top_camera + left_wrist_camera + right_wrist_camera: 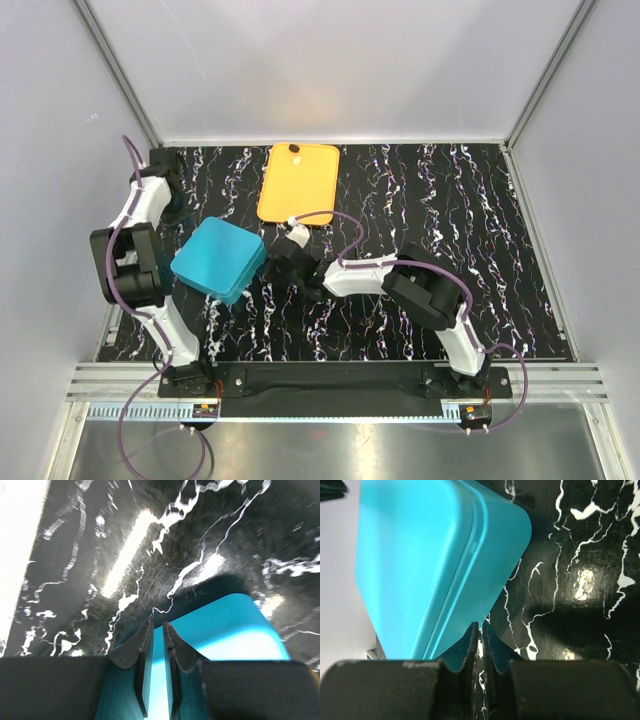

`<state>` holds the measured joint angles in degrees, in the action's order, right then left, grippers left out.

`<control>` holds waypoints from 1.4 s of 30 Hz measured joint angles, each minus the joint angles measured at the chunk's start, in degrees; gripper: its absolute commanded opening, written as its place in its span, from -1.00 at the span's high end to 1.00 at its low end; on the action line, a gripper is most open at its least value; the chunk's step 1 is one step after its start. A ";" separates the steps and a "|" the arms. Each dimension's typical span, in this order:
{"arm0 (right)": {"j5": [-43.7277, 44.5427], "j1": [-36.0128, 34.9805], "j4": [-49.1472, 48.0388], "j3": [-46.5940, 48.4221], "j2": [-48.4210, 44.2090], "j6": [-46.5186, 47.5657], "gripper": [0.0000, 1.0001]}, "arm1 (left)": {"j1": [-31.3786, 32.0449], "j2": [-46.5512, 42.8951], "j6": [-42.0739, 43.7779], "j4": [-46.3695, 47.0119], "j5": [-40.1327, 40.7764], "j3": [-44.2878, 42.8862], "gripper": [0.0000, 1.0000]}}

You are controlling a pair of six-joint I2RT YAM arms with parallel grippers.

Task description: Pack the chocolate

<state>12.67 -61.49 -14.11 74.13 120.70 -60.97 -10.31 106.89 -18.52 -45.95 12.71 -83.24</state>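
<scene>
A single dark piece of chocolate lies at the far edge of the orange tray. The teal box sits left of centre with its lid on, so its contents are hidden. My left gripper hovers over the box's far left corner, its jaws a narrow gap apart with nothing between them. My right gripper is low at the box's right side. Its jaws stand a thin slit apart, and only table shows through.
The black marbled table runs out to the right of the box and tray. White enclosure walls close in the back and both sides. The right arm's cable loops above the table near the tray's near edge.
</scene>
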 measured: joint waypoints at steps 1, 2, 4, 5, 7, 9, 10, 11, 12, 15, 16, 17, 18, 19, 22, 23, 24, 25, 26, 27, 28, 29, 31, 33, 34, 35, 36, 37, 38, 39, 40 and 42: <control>0.04 0.00 0.85 0.11 -0.57 0.59 0.74 | -0.04 -1.38 -0.26 0.15 0.09 0.00 0.60; 0.11 0.00 1.73 0.37 -1.11 1.09 0.75 | -0.07 -2.80 -0.59 0.20 0.09 0.02 0.60; 0.17 0.00 3.43 1.27 -2.10 1.88 0.75 | -0.15 -6.01 -1.20 1.33 -0.15 0.70 0.60; 0.22 0.00 3.96 1.79 -2.56 2.23 0.75 | -0.15 -7.26 -1.46 1.88 -0.28 1.31 0.60; 0.28 0.00 4.83 3.08 -3.17 3.08 0.75 | -0.31 -9.33 -1.99 2.93 -0.70 2.84 0.63; 0.28 0.00 6.01 5.16 -3.23 4.33 0.75 | -0.50 -9.22 -2.36 3.08 -0.98 3.69 0.66; 0.22 0.00 6.49 5.99 -3.23 4.92 0.75 | -0.59 -8.57 -2.49 3.21 -1.11 4.11 0.66; 0.09 0.00 6.71 6.99 -3.23 5.66 0.75 | -0.66 -7.74 -2.51 3.23 -1.16 4.44 0.66; -0.04 0.00 6.64 7.93 -3.23 6.45 0.75 | -0.72 -6.80 -2.54 3.43 -1.22 4.96 0.65; -0.61 0.00 6.40 10.80 -2.89 8.24 0.75 | -0.81 -4.63 -2.69 3.63 -2.12 6.69 0.67; -1.05 0.00 6.29 11.85 -2.51 8.61 0.75 | -0.81 -4.20 -2.75 3.54 -2.43 7.04 0.67; -1.53 0.00 6.19 12.92 -2.03 8.94 0.74 | -0.81 -3.82 -2.82 3.58 -2.84 7.28 0.67; -1.88 0.00 5.88 13.84 -1.46 9.20 0.75 | -0.81 -3.65 -2.86 3.76 -2.95 7.43 0.67; -2.29 0.02 5.70 14.49 -0.85 9.35 0.75 | -0.83 -3.65 -2.89 4.02 -3.10 7.63 0.67; -2.91 0.04 5.57 14.84 0.72 9.22 0.76 | -0.85 -3.65 -2.91 4.20 -3.39 7.65 0.67; -2.89 0.04 5.84 14.73 1.25 8.87 0.76 | -0.85 -3.65 -2.91 4.20 -3.45 7.65 0.67; -2.84 0.04 6.05 14.27 1.70 8.46 0.77 | -0.85 -3.65 -2.91 4.26 -3.48 7.65 0.67; -2.73 0.04 6.34 13.57 1.90 8.02 0.77 | -0.85 -3.65 -2.91 4.31 -3.50 7.65 0.67; -2.58 0.04 7.06 12.83 2.05 7.61 0.77 | -0.85 -3.65 -2.91 4.31 -3.50 7.65 0.67; -2.36 0.07 7.02 12.24 2.12 6.86 0.78 | -0.85 -3.65 -2.91 4.31 -3.54 7.65 0.67; -1.92 0.07 7.76 12.31 2.14 6.73 0.77 | -0.85 -3.65 -2.91 4.28 -3.54 7.65 0.67; -1.36 0.07 8.04 12.37 2.14 6.60 0.77 | -0.85 -3.65 -2.91 4.26 -3.54 7.65 0.67; -0.50 0.07 8.31 12.46 2.14 6.56 0.77 | -0.85 -3.65 -2.89 4.24 -3.54 7.65 0.67; 0.20 0.07 8.50 12.55 2.10 6.67 0.76 | -0.85 -3.65 -2.89 4.20 -3.52 7.65 0.66; 0.31 0.07 8.66 12.61 2.10 6.75 0.75 | -0.85 -3.65 -2.89 4.11 -3.52 7.65 0.66; 0.33 0.07 8.92 12.76 2.10 6.93 0.75 | -0.85 -3.65 -2.89 4.02 -3.52 7.65 0.62; 0.33 0.07 9.11 12.94 2.08 7.28 0.74 | -0.85 -3.65 -2.86 3.89 -3.48 7.61 0.59; 0.28 0.07 9.31 13.07 2.08 7.54 0.73 | -0.85 -3.65 -2.86 3.58 -3.43 7.48 0.57; 0.11 0.09 9.40 13.18 2.05 8.11 0.72 | -0.85 -3.65 -2.86 3.04 -3.23 7.13 0.56; -0.11 0.11 9.49 13.31 2.05 8.55 0.72 | -0.87 -3.67 -2.86 2.49 -2.95 6.67 0.55; -0.46 0.13 9.60 13.49 2.05 9.25 0.72 | -0.87 -3.76 -2.86 1.92 -2.54 6.05 0.54; -1.55 0.17 10.05 13.86 2.05 10.01 0.73 | -0.87 -4.37 -2.89 1.29 -1.66 4.94 0.52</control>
<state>11.11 -61.32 -4.05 87.99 122.76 -50.96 -11.18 102.52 -21.41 -44.66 11.05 -78.30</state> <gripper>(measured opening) 0.136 0.229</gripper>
